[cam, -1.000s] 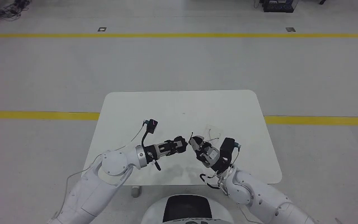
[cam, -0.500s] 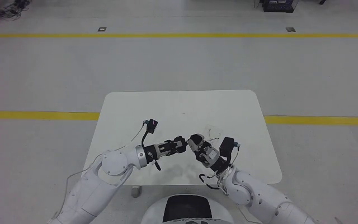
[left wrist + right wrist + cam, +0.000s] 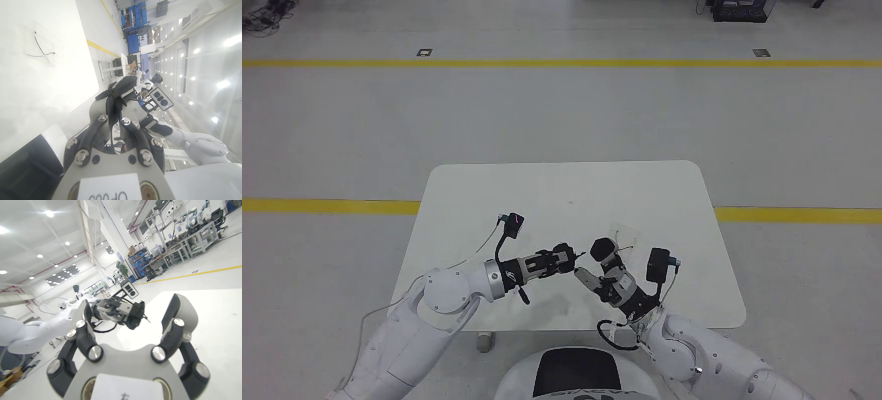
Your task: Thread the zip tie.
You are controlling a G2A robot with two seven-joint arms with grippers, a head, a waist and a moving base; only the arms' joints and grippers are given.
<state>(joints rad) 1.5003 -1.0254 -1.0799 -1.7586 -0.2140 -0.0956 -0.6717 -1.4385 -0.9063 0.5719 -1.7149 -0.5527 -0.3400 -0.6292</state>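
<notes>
Top view: over the table's (image 3: 542,190) middle, the left gripper (image 3: 564,257) pinched the zip tie (image 3: 147,319). The right gripper (image 3: 591,263) stood spread at its 3 o'clock. Loose ties (image 3: 619,240) lay at 1 o'clock.

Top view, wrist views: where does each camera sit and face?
Top view: overhead, looking down on the table; left gripper faces right gripper.
Left wrist view: behind the shut left gripper, facing the right arm and loose zip ties.
Right wrist view: behind the open right gripper, facing the left gripper pinching a zip tie.
Shared: the table, in all three.
</notes>
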